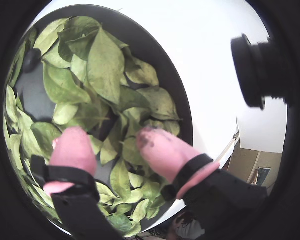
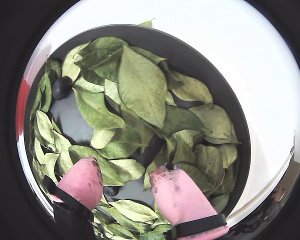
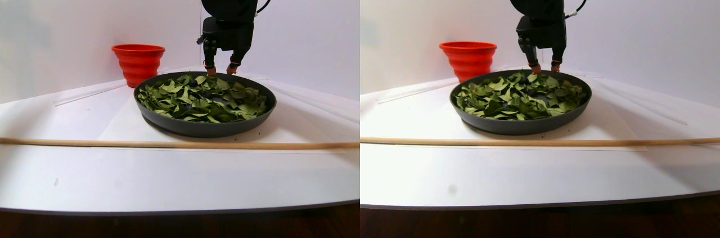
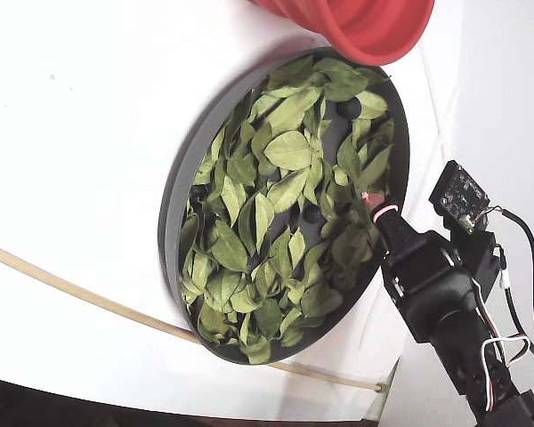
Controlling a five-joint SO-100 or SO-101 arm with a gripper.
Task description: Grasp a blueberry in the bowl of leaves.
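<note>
The bowl of leaves [image 4: 173, 191] is a wide dark grey dish full of small green leaves. It also shows in the stereo pair view [image 3: 202, 128]. My gripper [image 2: 124, 170] is open, and its two pink fingertips hang just above the leaves at the bowl's edge nearest the arm. One blueberry [image 2: 110, 191] lies on bare dish between the fingers, close beside the left finger [image 2: 82, 182]. Another blueberry [image 2: 61, 86] lies at the far left rim and shows in a wrist view [image 1: 31, 59] too. In that view the gripper [image 1: 111, 132] holds nothing. The fixed view shows the gripper [image 4: 370, 201] at the bowl's right rim.
A red-orange bowl [image 3: 138, 61] stands behind the dish on its left, and it shows in the fixed view [image 4: 365, 22] as well. A thin wooden stick [image 3: 169, 144] lies across the white table in front of the dish. Another wrist camera [image 1: 255, 70] juts in at the right.
</note>
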